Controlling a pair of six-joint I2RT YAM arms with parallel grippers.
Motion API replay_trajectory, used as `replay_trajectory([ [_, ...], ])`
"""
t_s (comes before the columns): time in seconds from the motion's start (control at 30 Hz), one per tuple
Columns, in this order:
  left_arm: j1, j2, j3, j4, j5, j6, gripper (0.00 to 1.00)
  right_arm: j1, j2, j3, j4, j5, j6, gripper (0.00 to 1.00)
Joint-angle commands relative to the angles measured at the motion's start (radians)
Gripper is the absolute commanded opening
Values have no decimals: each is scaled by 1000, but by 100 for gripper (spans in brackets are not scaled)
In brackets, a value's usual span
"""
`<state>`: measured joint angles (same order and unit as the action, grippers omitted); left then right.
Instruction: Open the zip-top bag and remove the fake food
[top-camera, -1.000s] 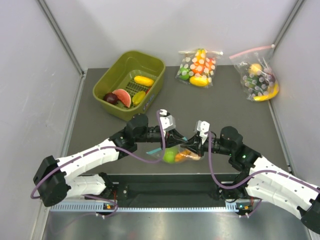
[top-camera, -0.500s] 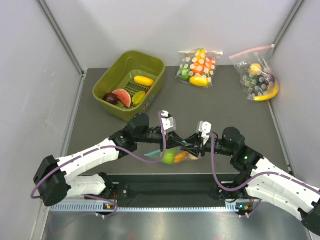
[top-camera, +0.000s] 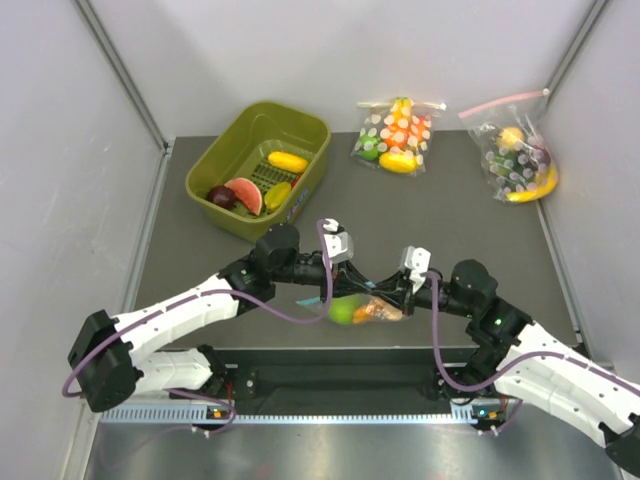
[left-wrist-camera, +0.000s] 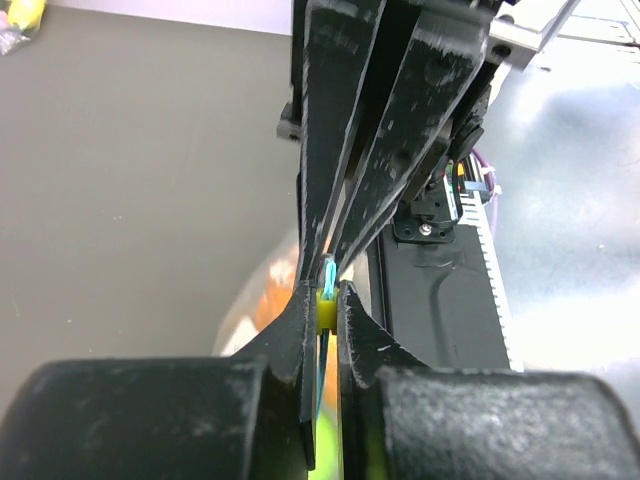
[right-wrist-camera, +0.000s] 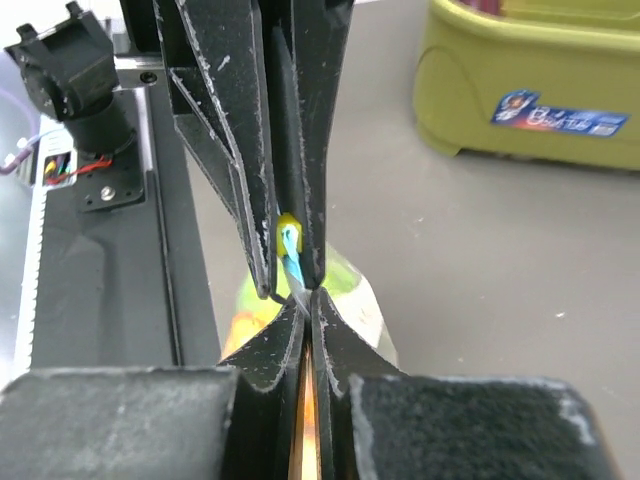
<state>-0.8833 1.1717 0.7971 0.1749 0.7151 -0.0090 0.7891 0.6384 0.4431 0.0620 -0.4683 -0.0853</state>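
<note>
Together, left tool (left-wrist-camera: 322, 292) and right tool (right-wrist-camera: 305, 296) clamp the zip-top bag (top-camera: 362, 311); the bin sticker (right-wrist-camera: 560, 118) is illegible.

small clear plastic zip-top bag (top-camera: 360, 308) — light-blue zip strip (right-wrist-camera: 291, 258), yellow slider tab (left-wrist-camera: 326, 311). inside: round green toy fruit (top-camera: 341, 312), orange carrot-like toy pieces (top-camera: 376, 312). olive-green plastic bin (top-camera: 312, 168) — blue sticker (right-wrist-camera: 560, 118) on side; yellow, red, dark purple toys within. two clear plastic bags (top-camera: 396, 135) white-dotted, pink zip strips. tabletop (top-camera: 450, 215) dark grey. robot arms (top-camera: 180, 315) white, black joints, purple cables (top-camera: 437, 350).
</note>
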Motion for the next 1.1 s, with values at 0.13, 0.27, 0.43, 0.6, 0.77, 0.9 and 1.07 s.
replay_trajectory([
  [0.13,9,-15,22,-87,15,26,0,-7,-117,-6,48,109,-13,0],
  [0.27,15,-18,8,-86,9,23,0,-7,-123,-10,53,112,-10,0],
  [0.43,17,-10,1,-65,26,11,0,-7,-111,0,35,92,-10,1],
  [0.6,17,5,11,-57,46,15,0,-7,-76,25,10,45,-16,33],
  [0.77,17,35,16,-20,107,-23,0,-7,-13,32,30,-3,-21,40],
  [0.9,17,43,19,-14,119,-26,0,-7,36,36,58,-46,-19,38],
  [1.07,17,34,19,-31,94,-17,3,-7,46,25,84,-61,-14,3],
])
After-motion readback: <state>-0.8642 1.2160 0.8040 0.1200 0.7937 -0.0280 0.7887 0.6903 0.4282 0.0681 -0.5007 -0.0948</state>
